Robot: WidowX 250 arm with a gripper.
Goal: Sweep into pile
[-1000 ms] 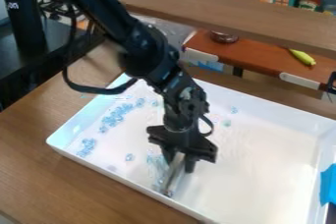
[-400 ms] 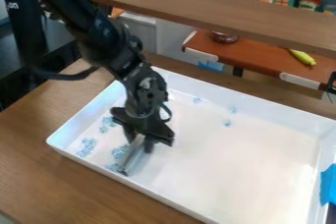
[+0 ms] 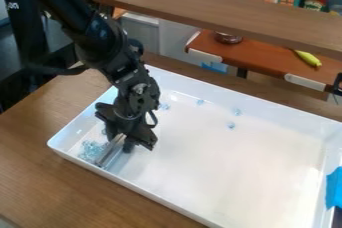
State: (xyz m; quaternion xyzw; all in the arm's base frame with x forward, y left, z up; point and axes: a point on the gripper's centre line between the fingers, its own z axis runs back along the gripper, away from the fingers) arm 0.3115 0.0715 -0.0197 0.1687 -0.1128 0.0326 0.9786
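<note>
Gripper and sweeper: since the earlier frame, the gripper [image 3: 120,141] and silvery sweeper [image 3: 108,153] have moved toward nine o'clock, and blue pieces there lie closer together.
Fingers: closed narrowly on the sweeper's upper end, its lower end slanting toward seven o'clock.
Blue pieces: a loose pile [image 3: 91,150] sits at the tray's nine o'clock corner, just beside the sweeper; strays lie at eleven [image 3: 164,106], twelve [image 3: 200,102] and one o'clock.
Handling: the pieces look light, hard and likely to scatter, better pushed than pinched; the sweeper seems stiff and smooth, best held high and centred so it won't twist.
Obstacles: the white tray's rim [image 3: 160,195] stands close by the sweeper, and could block or catch it.
Beyond: a wooden shelf [image 3: 200,7] crosses at twelve o'clock.
</note>
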